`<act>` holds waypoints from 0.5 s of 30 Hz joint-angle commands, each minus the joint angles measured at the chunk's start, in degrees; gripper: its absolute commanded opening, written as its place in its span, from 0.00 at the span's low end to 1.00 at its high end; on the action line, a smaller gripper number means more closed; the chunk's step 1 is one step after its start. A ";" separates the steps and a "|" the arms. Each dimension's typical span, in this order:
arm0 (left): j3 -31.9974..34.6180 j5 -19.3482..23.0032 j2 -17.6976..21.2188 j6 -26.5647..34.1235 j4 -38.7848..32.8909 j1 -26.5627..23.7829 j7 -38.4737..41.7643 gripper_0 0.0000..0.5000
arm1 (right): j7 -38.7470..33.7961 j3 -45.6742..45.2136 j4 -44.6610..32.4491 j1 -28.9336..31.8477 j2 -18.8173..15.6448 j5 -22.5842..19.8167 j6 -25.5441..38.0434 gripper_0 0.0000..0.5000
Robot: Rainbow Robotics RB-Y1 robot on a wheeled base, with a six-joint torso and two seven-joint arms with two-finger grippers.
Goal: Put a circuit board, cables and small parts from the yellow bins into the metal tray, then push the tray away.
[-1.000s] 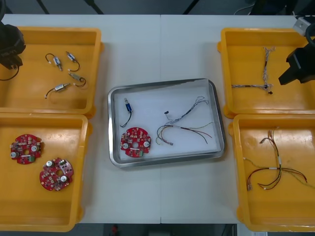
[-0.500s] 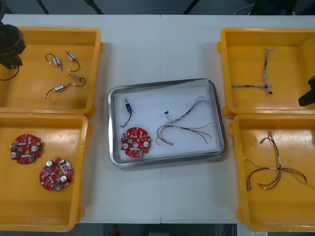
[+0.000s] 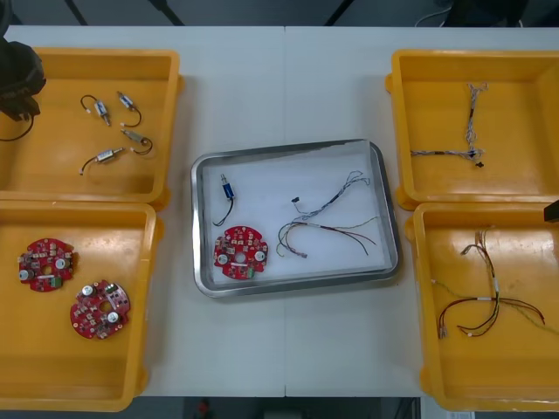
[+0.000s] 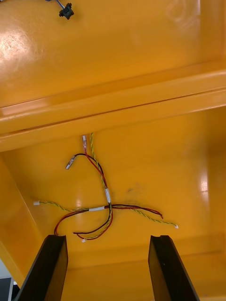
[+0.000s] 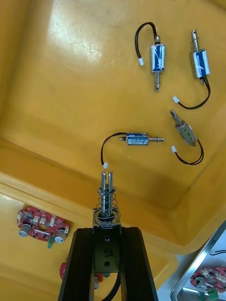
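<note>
Left tool (image 5: 107, 233) around small metal part (image 5: 107, 203)

Glossy plastic beside polished metal.
Smooth, shiny yellow bins (image 3: 52, 170); mirror-bright rim on metal tray (image 3: 288, 148), matt white inside; matt table (image 3: 288, 78).

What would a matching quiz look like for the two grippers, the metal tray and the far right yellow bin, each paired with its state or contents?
1. left gripper
2. right gripper
3. metal tray
4. far right yellow bin

A. holds a red circuit board
B. open
C. shut on a small metal part
D. holds a twisted blue and white cable

Pairs: 1-C, 2-B, 3-A, 4-D
</note>
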 commanded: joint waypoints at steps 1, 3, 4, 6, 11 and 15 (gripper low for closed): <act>1.24 -0.53 0.42 -0.46 -2.17 -1.60 -1.56 0.00 | -1.88 -1.82 -1.60 1.00 -1.57 1.12 -0.30 1.00; 1.33 -0.79 -0.37 -0.28 -2.52 -1.60 -1.13 0.00 | -1.97 -1.82 -1.69 1.08 -1.05 1.64 -0.30 1.00; 1.33 -1.06 -0.90 -0.11 -2.88 -1.60 -0.77 0.00 | -1.97 -1.82 -1.69 1.17 -0.78 2.00 -0.30 1.00; 1.33 -1.76 -1.86 0.24 -3.58 -1.60 -0.16 0.00 | -1.97 -1.82 -1.69 1.35 -0.43 2.35 -0.30 1.00; 1.33 -3.52 -5.03 1.21 -6.13 -1.60 5.29 0.00 | -1.17 -1.82 -1.69 1.96 0.27 3.14 -0.30 1.00; 1.33 -6.15 -8.28 3.32 -8.94 -1.78 9.51 0.00 | -1.17 -1.82 -1.69 1.96 0.27 3.14 -0.30 1.00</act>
